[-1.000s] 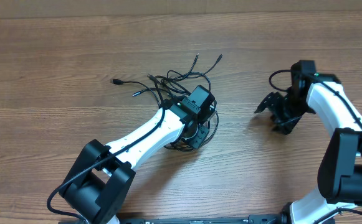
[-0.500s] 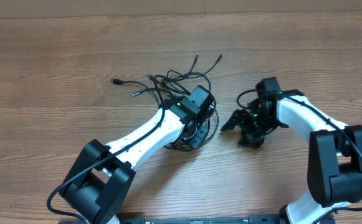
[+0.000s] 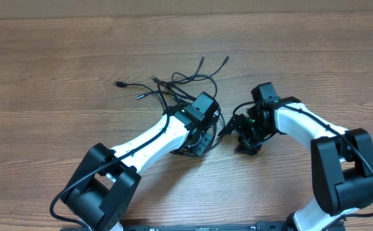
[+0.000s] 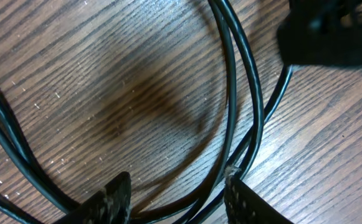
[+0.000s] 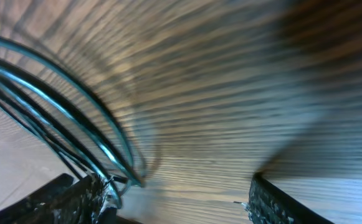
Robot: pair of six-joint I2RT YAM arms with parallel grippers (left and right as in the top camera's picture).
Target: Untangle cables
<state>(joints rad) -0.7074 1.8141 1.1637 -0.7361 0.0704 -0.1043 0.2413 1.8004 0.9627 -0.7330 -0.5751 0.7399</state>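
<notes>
The cables (image 3: 176, 90) lie in a black tangle on the wooden table, with plug tips fanning out to the back and left. My left gripper (image 3: 202, 130) points down into the near right part of the pile. In the left wrist view its jaws (image 4: 181, 202) stand apart over the cables (image 4: 233, 93), and two strands run between the fingers (image 4: 115, 199) without being pinched. My right gripper (image 3: 232, 140) is open just right of the pile. Its wide jaws (image 5: 177, 202) have the cable loops (image 5: 75, 118) against the left finger (image 5: 75, 199).
The wooden table (image 3: 58, 64) stretches around the pile. Loose plug ends (image 3: 118, 83) reach out to the left and others (image 3: 226, 59) to the back. The two wrists are close together at the pile's right side.
The right arm has swept left from the table's right side up to the pile. The left gripper's jaws have widened over the cables; the left arm has barely shifted.
</notes>
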